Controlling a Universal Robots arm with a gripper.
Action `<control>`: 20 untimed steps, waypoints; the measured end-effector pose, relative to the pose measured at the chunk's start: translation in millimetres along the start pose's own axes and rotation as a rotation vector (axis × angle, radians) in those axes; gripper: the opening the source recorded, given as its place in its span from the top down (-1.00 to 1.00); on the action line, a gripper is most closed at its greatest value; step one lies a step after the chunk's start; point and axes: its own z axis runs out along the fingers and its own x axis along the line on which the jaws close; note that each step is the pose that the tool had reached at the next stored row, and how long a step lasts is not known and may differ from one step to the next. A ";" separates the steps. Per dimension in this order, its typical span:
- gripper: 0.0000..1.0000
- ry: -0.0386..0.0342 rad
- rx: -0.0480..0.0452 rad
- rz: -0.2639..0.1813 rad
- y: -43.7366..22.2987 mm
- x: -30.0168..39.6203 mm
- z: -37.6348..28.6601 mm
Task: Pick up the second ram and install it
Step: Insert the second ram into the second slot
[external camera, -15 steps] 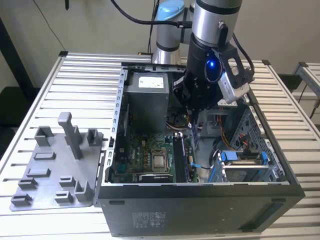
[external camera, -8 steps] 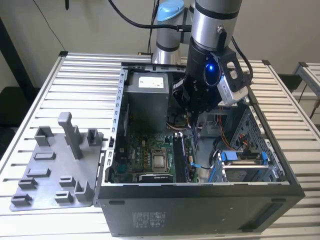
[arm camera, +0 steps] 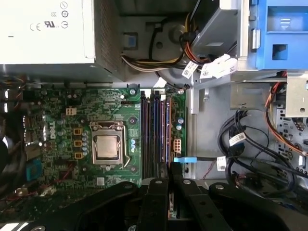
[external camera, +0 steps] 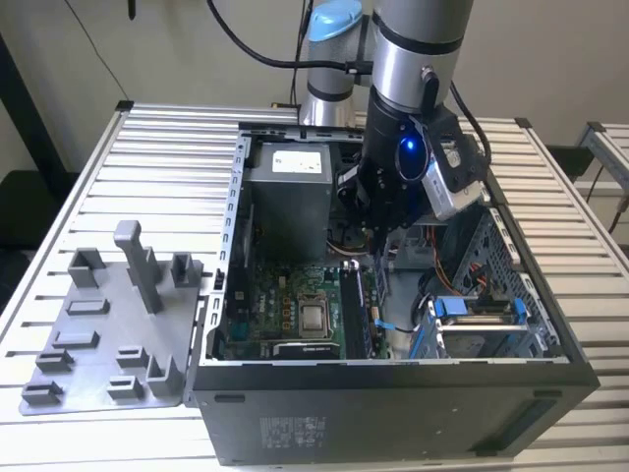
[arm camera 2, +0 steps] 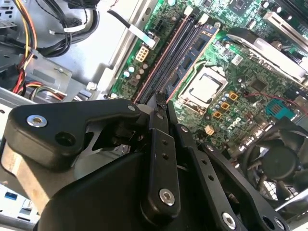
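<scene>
Gripper point(arm camera 2: 161, 108) is clamped edge-on around the second ram point(arm camera 2: 160, 102) just above the memory slots point(arm camera: 155, 134); I'd keep the stick square over its slot and press evenly.

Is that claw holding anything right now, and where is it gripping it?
Yes. The gripper pinches the second ram, a thin dark stick, by its upper edge, above the motherboard slots.
</scene>
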 end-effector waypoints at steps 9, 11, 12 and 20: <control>0.73 -0.0007 0.0033 0.000 0.4 0.3 2.1; 0.73 -0.0007 0.0034 0.000 0.3 0.7 4.3; 0.73 -0.0007 0.0037 0.000 0.1 0.8 4.7; 0.73 0.0002 0.0037 -0.002 -0.5 2.9 10.0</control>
